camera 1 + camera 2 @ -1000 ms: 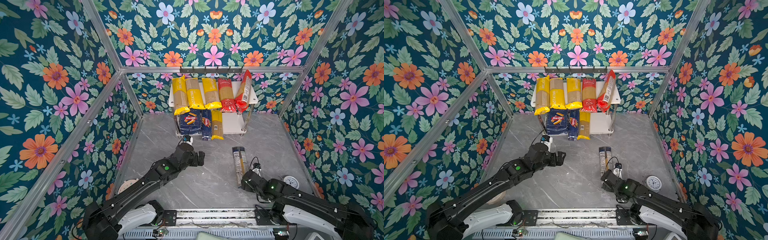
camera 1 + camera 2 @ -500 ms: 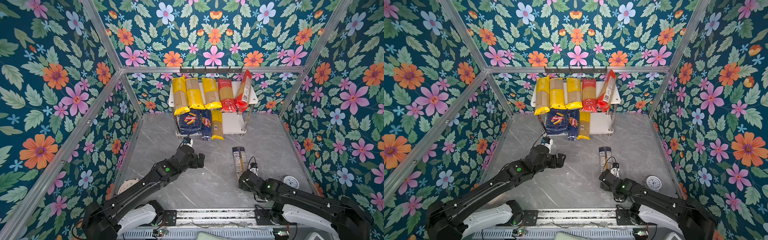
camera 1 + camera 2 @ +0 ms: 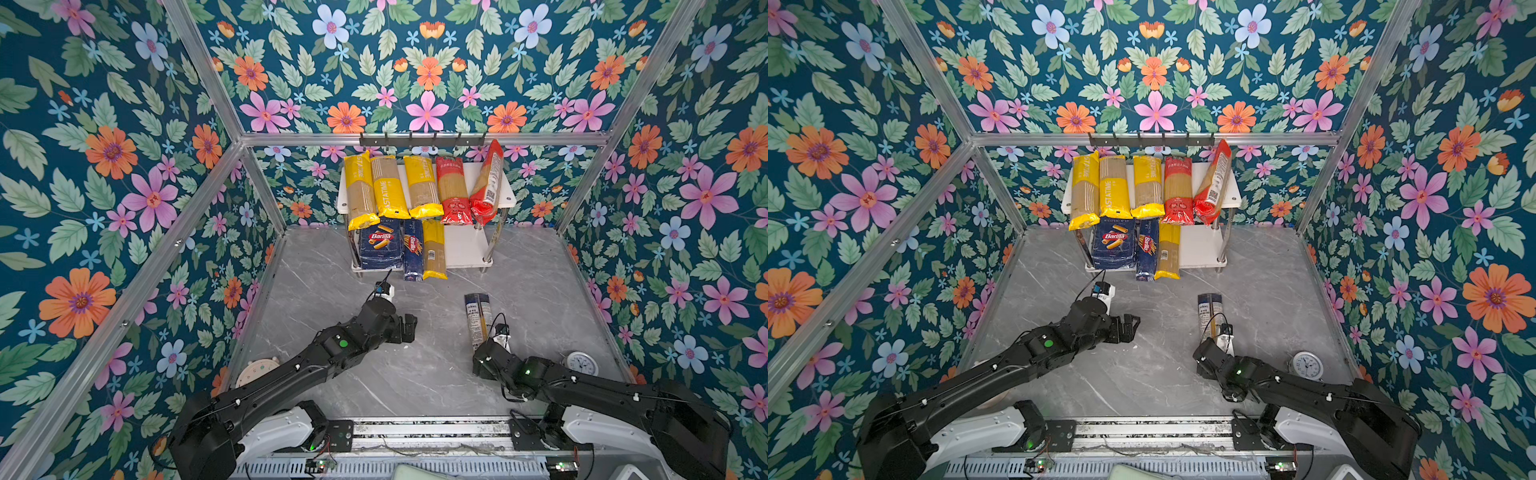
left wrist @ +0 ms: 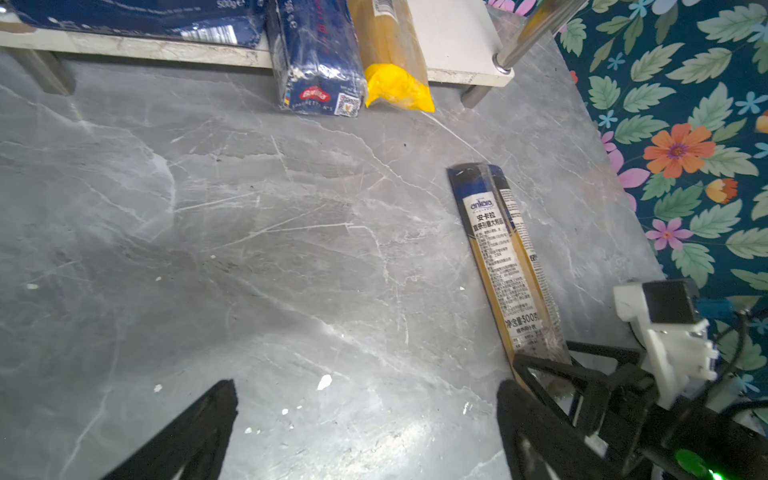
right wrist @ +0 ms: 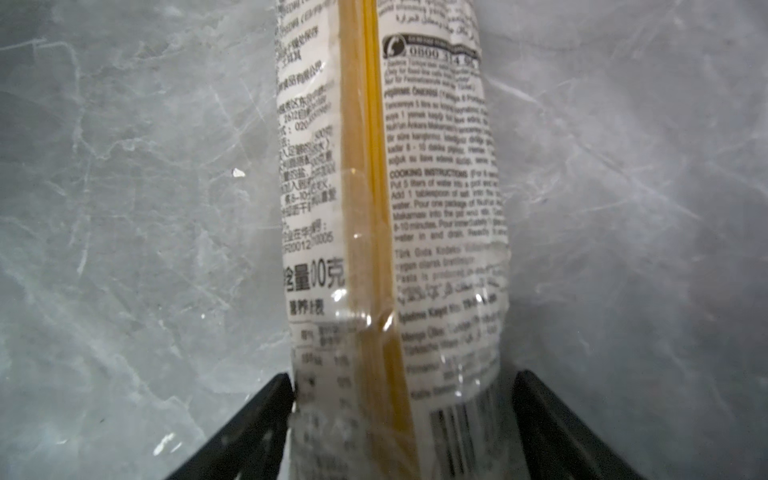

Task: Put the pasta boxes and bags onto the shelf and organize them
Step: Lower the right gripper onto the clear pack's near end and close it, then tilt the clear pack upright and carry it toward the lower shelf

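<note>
The right gripper (image 5: 403, 378) stands open astride the near end of the clear spaghetti bag (image 5: 390, 208). One finger touches the film and the other sits just beside it, so nothing is clamped yet. The bag lies flat on the grey table (image 3: 415, 374), apart from the shelf (image 3: 469, 245). Closing squarely across the strands, not on loose film, should keep it from slipping. The left gripper (image 4: 368, 386) hangs wide open and empty. Both top views hide the right jaws under the wrist.
</note>
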### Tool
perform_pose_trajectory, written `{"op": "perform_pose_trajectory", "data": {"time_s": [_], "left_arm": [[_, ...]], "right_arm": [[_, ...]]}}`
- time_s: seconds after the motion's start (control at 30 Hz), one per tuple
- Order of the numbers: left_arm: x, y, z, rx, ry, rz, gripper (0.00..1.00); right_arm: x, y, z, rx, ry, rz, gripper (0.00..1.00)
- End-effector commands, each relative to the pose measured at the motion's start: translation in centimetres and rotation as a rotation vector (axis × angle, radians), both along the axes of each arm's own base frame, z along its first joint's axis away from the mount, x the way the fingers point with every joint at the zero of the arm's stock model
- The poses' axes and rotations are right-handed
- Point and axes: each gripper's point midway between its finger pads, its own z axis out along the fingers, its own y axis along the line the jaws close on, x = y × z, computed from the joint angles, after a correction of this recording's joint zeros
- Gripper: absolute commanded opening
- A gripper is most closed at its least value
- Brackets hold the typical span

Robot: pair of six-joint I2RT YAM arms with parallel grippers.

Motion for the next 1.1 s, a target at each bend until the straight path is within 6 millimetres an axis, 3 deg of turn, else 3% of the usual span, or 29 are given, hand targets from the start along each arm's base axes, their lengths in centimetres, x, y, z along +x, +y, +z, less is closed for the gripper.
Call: {"op": "perform_pose_trajectory", "data": {"time_s": [0.0,0.2,0.5,0.57,0.77,1.07], "left_arm": [[0.1,-1.5,0.8,-0.057,-0.027,-0.026,0.99],[-0.6,-3.4,0.6,-0.073,-0.031,-0.085,1.00],[-0.5,-3.5,0.6,-0.068,-0.045,-0.095,0.99],[-0.5,-3.5,0.5,-0.064,-0.046,-0.094,0.99],[-0.5,-3.1,0.4,-0.056,-0.054,-0.084,0.99],[-0.6,-1.0,1.0,-0.026,-0.084,-0.030,0.99]], "right_arm": [[-1.2,0.1,-1.3,0.005,0.080,0.005,0.83],[-1.6,-0.3,-2.2,-0.015,0.105,-0.005,0.83],[-2.4,-1.0,-3.2,-0.031,0.137,-0.009,0.80],[-2.7,-0.9,-3.6,-0.031,0.154,-0.005,0.73],[-3.2,-0.6,-3.9,-0.031,0.176,0.018,0.37],[-2.0,0.3,-1.4,-0.005,0.102,0.067,0.22]]}}
